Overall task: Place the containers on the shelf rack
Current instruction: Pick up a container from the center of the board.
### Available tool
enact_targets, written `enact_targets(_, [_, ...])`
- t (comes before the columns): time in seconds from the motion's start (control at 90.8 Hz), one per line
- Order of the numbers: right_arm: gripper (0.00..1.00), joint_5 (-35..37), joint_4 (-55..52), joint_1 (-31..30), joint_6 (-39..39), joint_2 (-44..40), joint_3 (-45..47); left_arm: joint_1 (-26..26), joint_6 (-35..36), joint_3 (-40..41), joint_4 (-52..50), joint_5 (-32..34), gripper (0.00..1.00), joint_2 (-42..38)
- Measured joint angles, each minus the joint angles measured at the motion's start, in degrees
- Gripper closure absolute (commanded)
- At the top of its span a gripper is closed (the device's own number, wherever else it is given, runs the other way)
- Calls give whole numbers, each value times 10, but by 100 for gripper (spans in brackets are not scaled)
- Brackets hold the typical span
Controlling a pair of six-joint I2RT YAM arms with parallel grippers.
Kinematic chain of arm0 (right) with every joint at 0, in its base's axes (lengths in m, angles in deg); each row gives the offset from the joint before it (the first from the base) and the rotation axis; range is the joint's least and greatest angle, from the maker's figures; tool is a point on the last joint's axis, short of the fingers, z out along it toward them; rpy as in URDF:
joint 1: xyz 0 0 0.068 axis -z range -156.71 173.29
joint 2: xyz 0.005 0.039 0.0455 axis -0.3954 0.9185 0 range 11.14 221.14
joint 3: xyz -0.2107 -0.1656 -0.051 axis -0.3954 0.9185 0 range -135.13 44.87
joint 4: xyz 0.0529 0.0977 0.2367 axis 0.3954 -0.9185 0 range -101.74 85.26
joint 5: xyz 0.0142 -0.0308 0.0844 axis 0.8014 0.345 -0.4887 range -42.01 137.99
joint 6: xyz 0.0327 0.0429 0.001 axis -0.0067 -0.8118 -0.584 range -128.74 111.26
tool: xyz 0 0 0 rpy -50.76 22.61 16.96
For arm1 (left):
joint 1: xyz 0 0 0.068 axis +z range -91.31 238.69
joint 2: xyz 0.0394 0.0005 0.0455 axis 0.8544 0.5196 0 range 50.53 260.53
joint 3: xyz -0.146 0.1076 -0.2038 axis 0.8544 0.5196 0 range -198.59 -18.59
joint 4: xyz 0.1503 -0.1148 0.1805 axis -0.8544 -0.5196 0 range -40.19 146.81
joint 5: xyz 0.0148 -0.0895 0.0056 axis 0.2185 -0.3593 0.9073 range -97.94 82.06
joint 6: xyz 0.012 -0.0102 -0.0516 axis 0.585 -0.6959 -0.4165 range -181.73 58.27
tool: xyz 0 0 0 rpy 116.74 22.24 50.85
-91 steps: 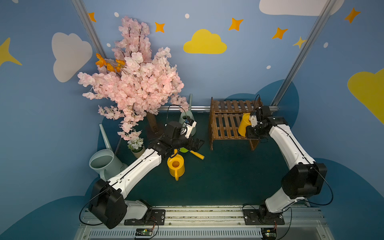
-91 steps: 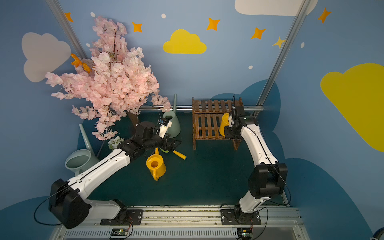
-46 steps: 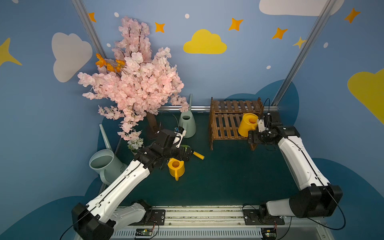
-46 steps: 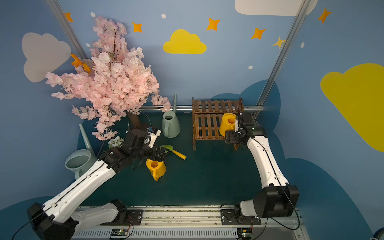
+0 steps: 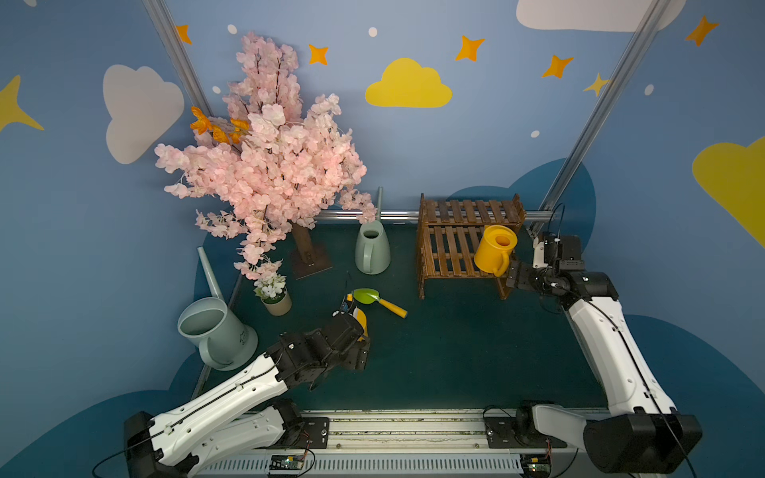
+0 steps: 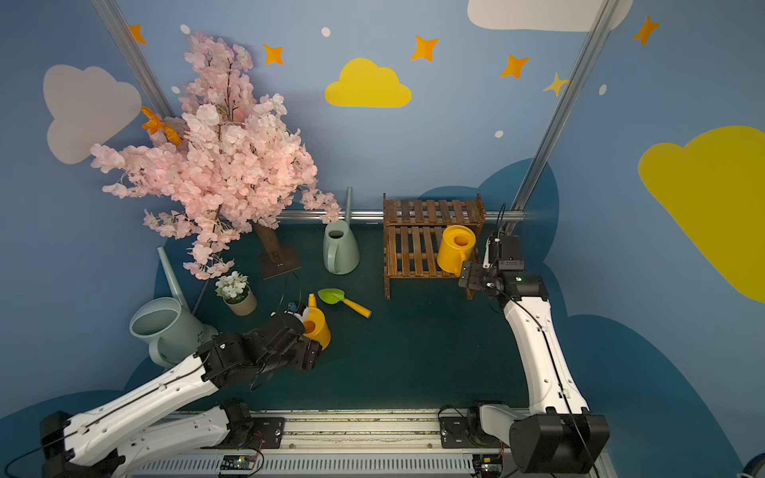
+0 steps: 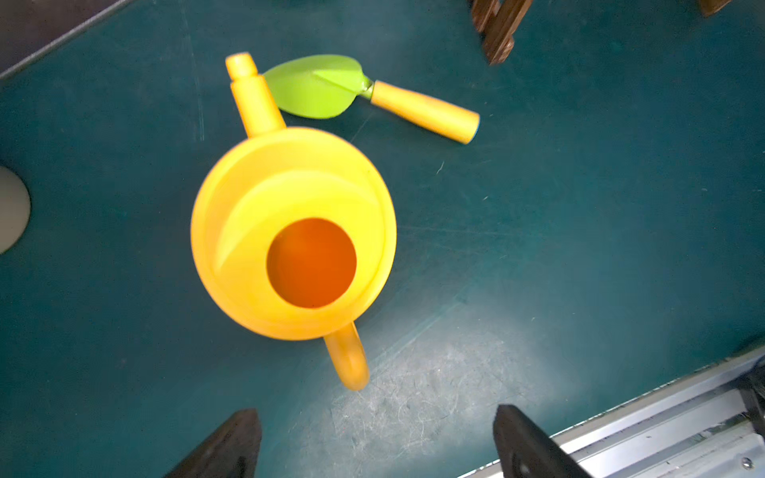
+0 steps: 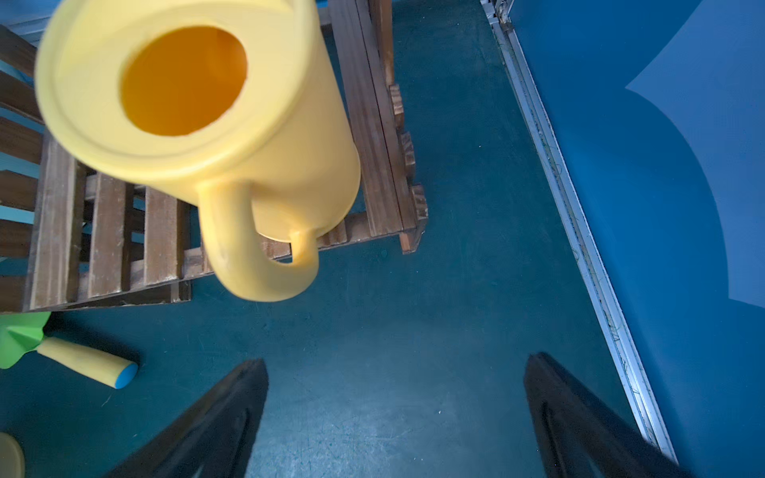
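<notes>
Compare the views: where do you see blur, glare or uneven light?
Left wrist view: floor yellow can mostly sharp, pale washed-out patch on the mat by its handle. Right wrist view: racked yellow can smeared at its rim. Both top views: sharp, no glare.

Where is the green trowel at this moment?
In both top views the green trowel lies on the floor left of the shelf rack, its blade beside the spout of the yellow watering can standing there.
</notes>
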Motion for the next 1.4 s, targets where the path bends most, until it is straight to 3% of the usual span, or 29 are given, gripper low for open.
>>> enact_targets(0.176, [2, -1, 7, 4, 0, -2, 11, -34, -58, 57, 14, 57, 15, -14])
enact_targets(0.308, [2, -2, 8, 7, 0, -5, 19, -36, -61, 98, 66, 84, 16, -14])
enact_targets(0.484, [2, -2, 9, 11, -2, -17, 27, -36, -20, 159, 186, 111, 31, 4])
enact_targets(0.683, [2, -2, 8, 20, -2, -41, 40, -39, 32, 224, 317, 142, 37, 25])
enact_targets(0.936, [2, -1, 7, 29, -5, -56, 46, -40, 69, 252, 419, 165, 69, 67])
enact_targets(1.134, [2, -1, 7, 29, -9, -56, 46, -41, 78, 256, 430, 169, 88, 44])
enact_targets(1.398, [2, 0, 6, 30, -12, -64, 46, -41, 76, 242, 348, 166, 93, -50])
